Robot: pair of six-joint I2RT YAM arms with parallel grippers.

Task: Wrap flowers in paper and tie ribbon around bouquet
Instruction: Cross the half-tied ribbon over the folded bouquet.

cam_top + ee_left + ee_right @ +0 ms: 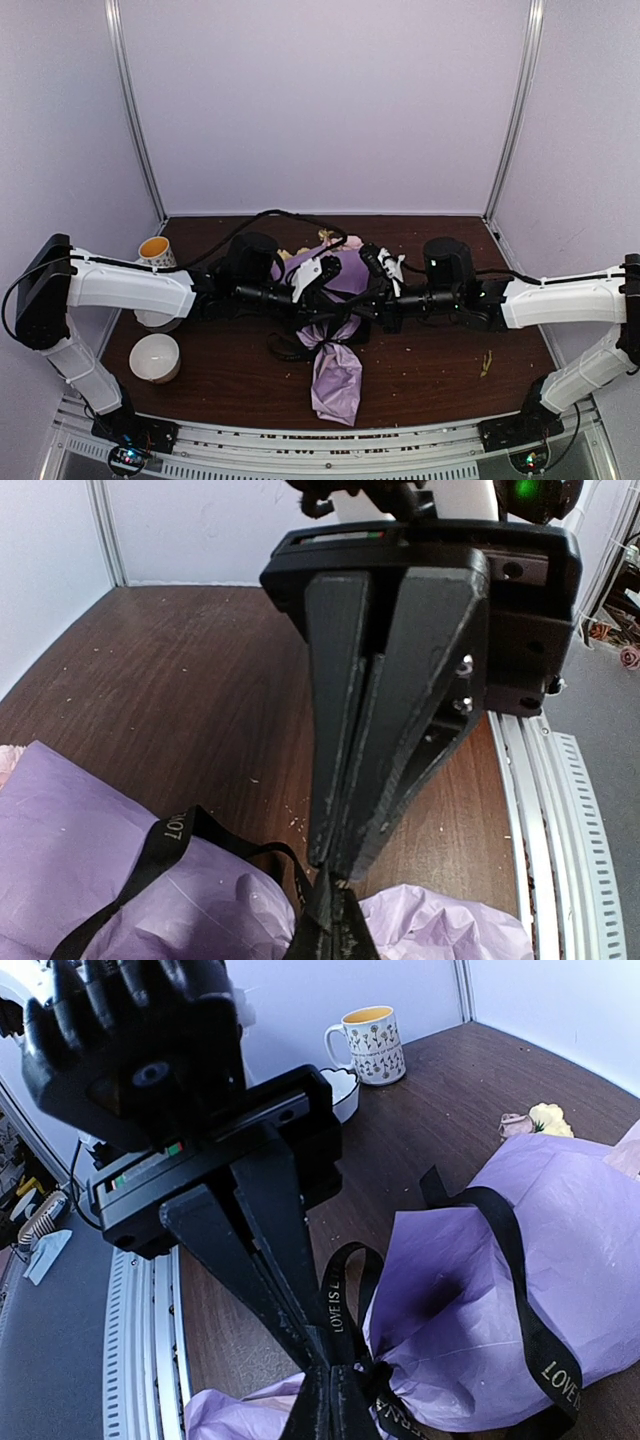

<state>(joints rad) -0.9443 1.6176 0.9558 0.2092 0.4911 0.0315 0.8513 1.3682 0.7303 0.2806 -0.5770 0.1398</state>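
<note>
The bouquet lies mid-table, its lilac paper (337,385) (560,1250) (90,850) pinched to a neck with the tail toward the near edge. Yellow and pink flowers (325,240) (545,1118) peek out at the far end. The black lettered ribbon (330,328) (335,1295) (170,832) loops round the neck. My left gripper (330,312) (335,905) (320,1358) and right gripper (358,312) (335,1388) (335,863) meet tip to tip at the knot. Both are shut, and ribbon strands run in between their tips.
A yellow-lined mug (155,250) (372,1045) stands at the far left. One white bowl (155,357) sits near the left front and another (340,1090) lies under the left arm. A metal rail (320,440) runs along the near edge. Small plant bits (486,362) lie at the right.
</note>
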